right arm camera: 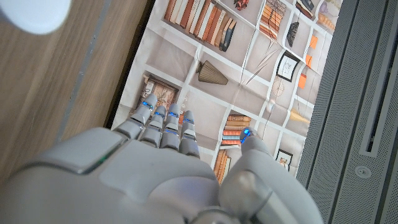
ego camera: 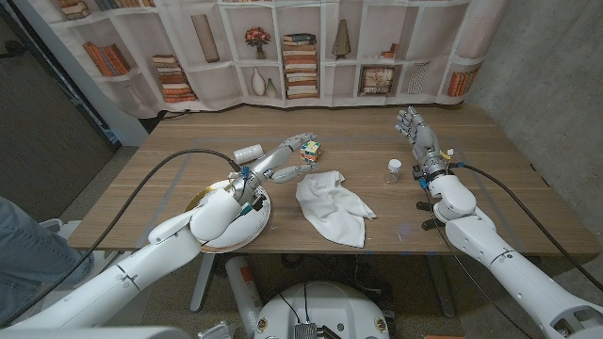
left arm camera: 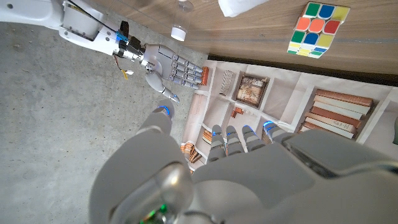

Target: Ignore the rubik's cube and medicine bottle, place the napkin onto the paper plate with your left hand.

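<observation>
The white napkin (ego camera: 331,207) lies crumpled on the wooden table, near the front edge at the middle. The paper plate (ego camera: 256,226) sits to its left, mostly covered by my left forearm. My left hand (ego camera: 281,161) reaches over the plate with fingers spread and nothing in them, just left of the napkin's far corner and close to the rubik's cube (ego camera: 311,148). In the left wrist view the cube (left arm camera: 317,28) and a napkin corner (left arm camera: 242,6) lie beyond my left hand (left arm camera: 249,180). My right hand (ego camera: 415,128) stands at the right with straight fingers, holding nothing.
A white bottle (ego camera: 249,152) lies on its side behind the plate. A small clear vial with a white cap (ego camera: 394,169) stands between the napkin and my right arm. A bookshelf-print backdrop hangs behind the table. A person's leg (ego camera: 24,245) shows at the left edge.
</observation>
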Available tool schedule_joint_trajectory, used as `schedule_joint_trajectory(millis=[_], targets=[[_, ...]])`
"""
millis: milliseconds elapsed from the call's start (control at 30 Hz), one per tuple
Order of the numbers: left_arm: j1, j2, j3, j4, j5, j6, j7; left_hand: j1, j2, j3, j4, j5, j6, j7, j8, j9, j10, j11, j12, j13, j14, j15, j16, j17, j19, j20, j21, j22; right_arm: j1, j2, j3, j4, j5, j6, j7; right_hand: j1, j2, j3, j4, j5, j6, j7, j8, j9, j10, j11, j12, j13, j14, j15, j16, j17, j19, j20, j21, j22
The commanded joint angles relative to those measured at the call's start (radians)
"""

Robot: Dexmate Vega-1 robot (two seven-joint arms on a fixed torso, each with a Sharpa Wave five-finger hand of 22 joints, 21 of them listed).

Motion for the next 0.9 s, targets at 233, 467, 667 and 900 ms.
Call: schedule_joint_trajectory(millis=[233,467,667,900], targets=[[-0.033,0.013,0.061,-0.045,0.126,0.106,-0.024,0.018,-0.007,0.002,-0.007,0.001,-0.014,-0.010,-0.012,0.004,-0.009,-0.012,-0.005,0.004,-0.007,0.004,-0.001,0.003,-0.022,0.003,-0.003,0.002,0.007,0.007,-0.003,0.015,0.004,0.009,0.007,0.009,0.005,0.003,-0.007,0.000,-0.006,-0.001,-0.002,0.006,-0.002,-0.001,0.002,0.002,-0.004,-0.004,-0.001,0.004,-0.001,0.002,-0.002,0.006],[-0.042,0.017,0.075,-0.051,0.137,0.118,-0.030,0.020,-0.008,0.000,-0.007,0.001,-0.016,-0.010,-0.013,0.005,-0.012,-0.015,-0.007,0.005,-0.006,0.004,0.000,0.003,-0.020,0.006,-0.002,0.003,0.007,0.009,-0.002,0.015,0.007,0.006,0.004,0.009,0.005,0.003,-0.007,0.000,-0.006,-0.001,-0.002,0.006,-0.002,-0.001,0.002,0.002,-0.004,-0.004,-0.001,0.004,-0.001,0.002,-0.002,0.006],[-0.048,0.016,0.088,-0.049,0.143,0.130,-0.038,0.023,-0.012,-0.002,-0.008,0.002,-0.020,-0.013,-0.015,0.005,-0.013,-0.013,-0.007,0.005,0.005,0.030,0.004,0.003,-0.014,0.012,0.000,0.003,0.008,0.011,-0.003,0.018,-0.002,0.013,-0.002,0.009,0.005,0.003,-0.007,0.000,-0.006,-0.001,-0.002,0.006,-0.002,-0.001,0.002,0.002,-0.004,-0.004,-0.001,0.004,-0.001,0.002,-0.002,0.006],[-0.052,0.017,0.106,-0.055,0.167,0.148,-0.042,0.027,-0.015,-0.004,-0.008,0.004,-0.024,-0.012,-0.016,0.005,-0.015,-0.013,-0.008,0.005,0.007,0.032,0.004,0.004,-0.006,0.019,0.003,0.003,0.008,0.007,-0.004,0.015,-0.009,0.013,-0.002,0.009,0.005,0.003,-0.007,0.000,-0.006,-0.001,-0.002,0.006,-0.002,-0.001,0.002,0.002,-0.004,-0.004,-0.001,0.004,-0.001,0.002,-0.002,0.006]])
